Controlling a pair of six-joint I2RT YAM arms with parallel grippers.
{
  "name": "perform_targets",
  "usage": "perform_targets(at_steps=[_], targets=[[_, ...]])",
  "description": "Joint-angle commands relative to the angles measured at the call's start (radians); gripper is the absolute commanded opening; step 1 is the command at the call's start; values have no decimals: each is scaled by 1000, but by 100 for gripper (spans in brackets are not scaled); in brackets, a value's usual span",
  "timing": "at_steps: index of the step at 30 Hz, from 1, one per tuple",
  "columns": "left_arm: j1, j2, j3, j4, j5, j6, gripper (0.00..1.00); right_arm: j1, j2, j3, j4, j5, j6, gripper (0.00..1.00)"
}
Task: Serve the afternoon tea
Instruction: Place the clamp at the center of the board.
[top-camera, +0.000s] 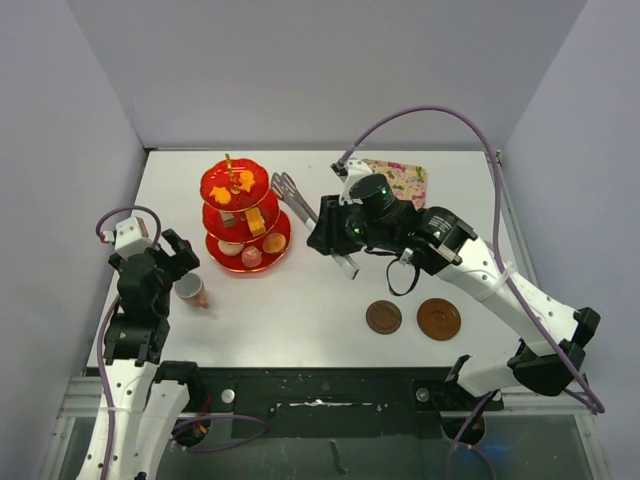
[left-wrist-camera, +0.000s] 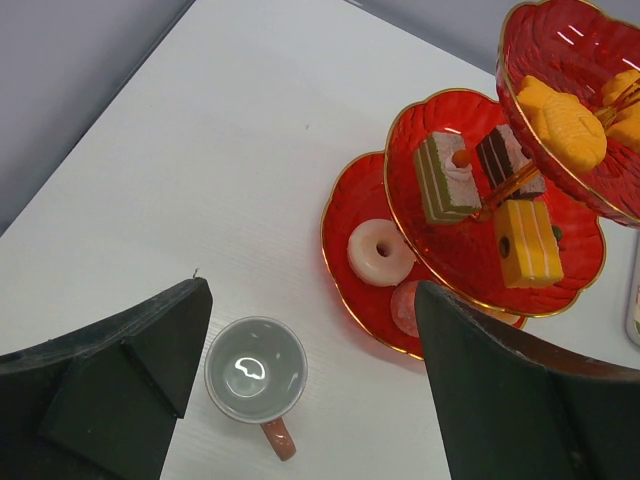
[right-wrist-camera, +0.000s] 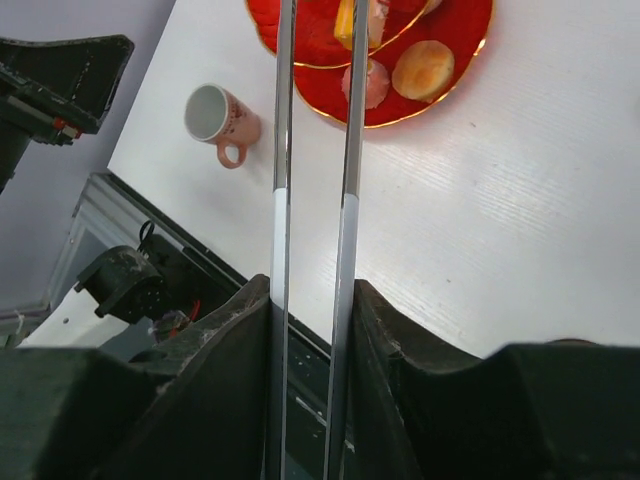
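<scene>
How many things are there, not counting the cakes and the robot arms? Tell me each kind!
Red cake stand: 1
Pink cup: 1
Brown saucers: 2
Tongs: 1
Flowery cloth: 1
Total: 6

A robot lab cell — white table (top-camera: 300, 300) boxed by plain grey walls (top-camera: 300, 70).
</scene>
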Motion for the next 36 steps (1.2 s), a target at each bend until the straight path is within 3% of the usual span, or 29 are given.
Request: perform_targets(at_steps=[1,12,30,36], targets=[[-3,-3,11,37,-7,4,82,-45,-89,-68,83,69,36,29],[-7,-7,11,31,-8,3,82,-183,-183,-312,127,27,73,29],[-8,-12,11,37,-11,4,82,-125,32,-404,62,168,51,28],[-10,-22,11,39,-10,3,82,-105,102,-399,142,155,38,28]])
